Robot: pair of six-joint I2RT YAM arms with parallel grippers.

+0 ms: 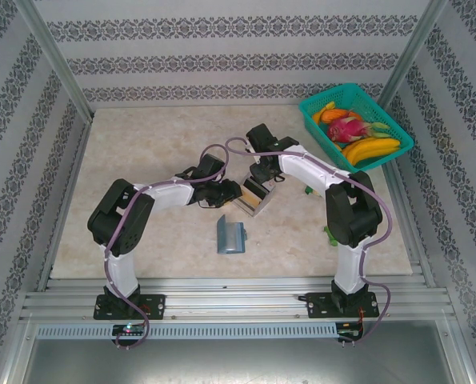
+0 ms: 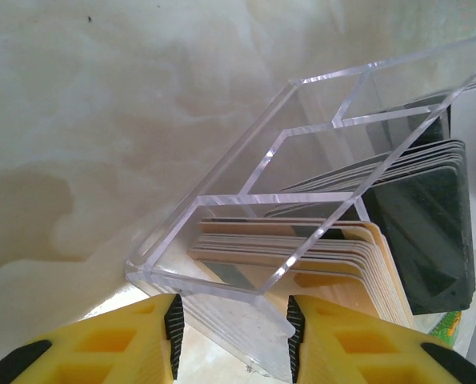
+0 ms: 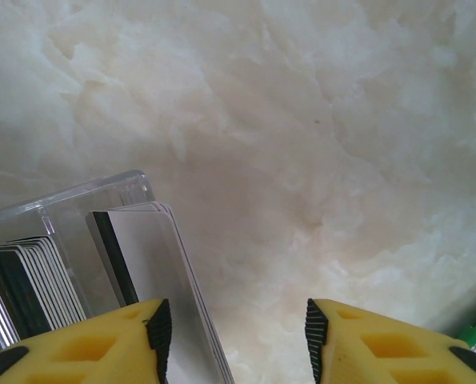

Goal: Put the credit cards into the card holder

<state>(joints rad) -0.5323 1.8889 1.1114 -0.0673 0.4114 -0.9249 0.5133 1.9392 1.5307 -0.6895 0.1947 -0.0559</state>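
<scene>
Left jaws stand partly apart around the near end of the clear tray (image 2: 246,200), with a pad (image 2: 174,332) on each side of its wall. I cannot tell whether they pinch it or only flank it. Right jaws are spread and hold nothing: a white card (image 3: 154,264) stands just beside one pad (image 3: 159,336), and bare worktop (image 3: 326,120) shows across the rest of the gap.

Every card in sight stands on edge in the tray's compartments. Tan-gold cards (image 2: 326,260) fill the one nearest the left jaws and black cards (image 2: 430,232) the one beyond. From the right wrist, the white card leans at the tray's end with the black cards (image 3: 18,292) behind it.

From above, the tray (image 1: 254,198) sits mid-worktop where the two arms meet and looks tilted. The holder (image 1: 230,234) rests on the worktop just nearer the arm bases than the tray, apart from both jaws. A teal basket (image 1: 311,112) of fruit stands at the far right corner.
</scene>
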